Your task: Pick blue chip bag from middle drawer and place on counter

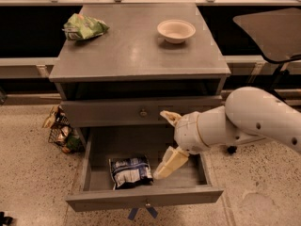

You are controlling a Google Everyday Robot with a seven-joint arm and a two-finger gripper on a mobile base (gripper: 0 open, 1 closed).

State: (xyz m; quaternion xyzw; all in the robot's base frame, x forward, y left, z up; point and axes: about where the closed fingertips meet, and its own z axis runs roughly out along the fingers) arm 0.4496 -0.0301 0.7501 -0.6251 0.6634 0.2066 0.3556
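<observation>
The blue chip bag point(130, 171) lies flat in the open middle drawer point(143, 197), left of centre. My gripper point(165, 142) hangs over the drawer's right half, just right of the bag and apart from it. Its two cream fingers are spread wide: one point(170, 163) points down into the drawer near the bag's right edge, the other point(169, 117) sits up by the closed drawer front above. Nothing is between them. The grey counter point(136, 46) tops the cabinet.
A green snack bag point(83, 27) lies at the counter's back left and a white bowl point(176, 30) at its back right. A wire basket of packets point(60, 131) stands on the floor left of the cabinet. A dark table point(275, 31) is at the right.
</observation>
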